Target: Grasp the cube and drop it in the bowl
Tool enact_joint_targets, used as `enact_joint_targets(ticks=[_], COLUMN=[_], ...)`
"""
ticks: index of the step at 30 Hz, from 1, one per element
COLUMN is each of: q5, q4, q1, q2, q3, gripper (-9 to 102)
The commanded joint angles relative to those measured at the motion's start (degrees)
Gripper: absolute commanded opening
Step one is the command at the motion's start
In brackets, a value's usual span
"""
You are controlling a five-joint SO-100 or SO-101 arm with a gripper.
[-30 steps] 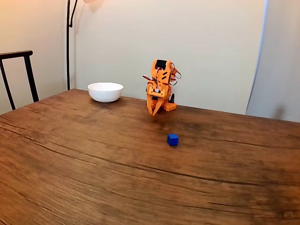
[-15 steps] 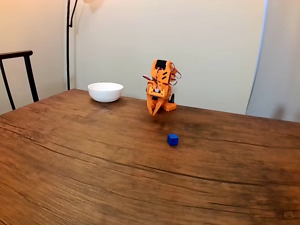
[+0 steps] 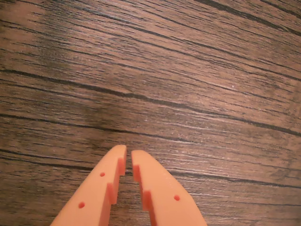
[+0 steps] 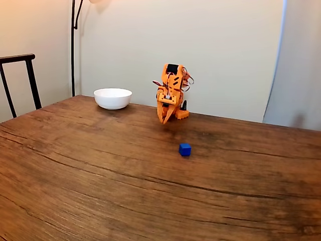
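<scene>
Two things matter to me on this wooden table (image 4: pixel 90 191): the blue cube (image 4: pixel 185 149) and the white bowl (image 4: pixel 113 98). I see the cube sitting alone on the bare wood in the fixed view, in front of the folded orange arm (image 4: pixel 171 90) and well apart from it. The bowl stands at the far edge, to the left of the arm in that view, also apart from it and empty as far as I can tell.

I read the arm as parked in a tucked rest pose, with the gripper (image 4: pixel 164 119) pointing down at the table near its own base. In the wrist view the gripper (image 3: pixel 128 155) has its jaws drawn almost together, a thin slit between the tips, gripping nothing; below them lies plain wood grain. That makes sense for a start pose.

My judgement is that the grasp has not begun: I would need to reach forward toward the cube and spread the jaws first.
</scene>
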Motion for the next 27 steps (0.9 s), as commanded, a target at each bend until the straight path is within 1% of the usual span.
enact_joint_targets(ticks=[1,3,6,13,16,21,27], q5=[0.44,0.44,0.44,0.35,-0.18,-8.53,-13.36], q4=[2.64,2.46,-0.79,-9.05,-12.66,-13.10,-13.62], q1=[0.18,0.18,-1.58,-13.62,-17.14,-18.98,-18.90], q2=[-0.88,-0.88,-0.79,-0.79,-0.79,-0.79,-0.70], q3=[-0.26,-0.26,-0.26,-0.26,-0.26,-0.26,-1.05], gripper=[0,0,0,-1,-1,-1,-1])
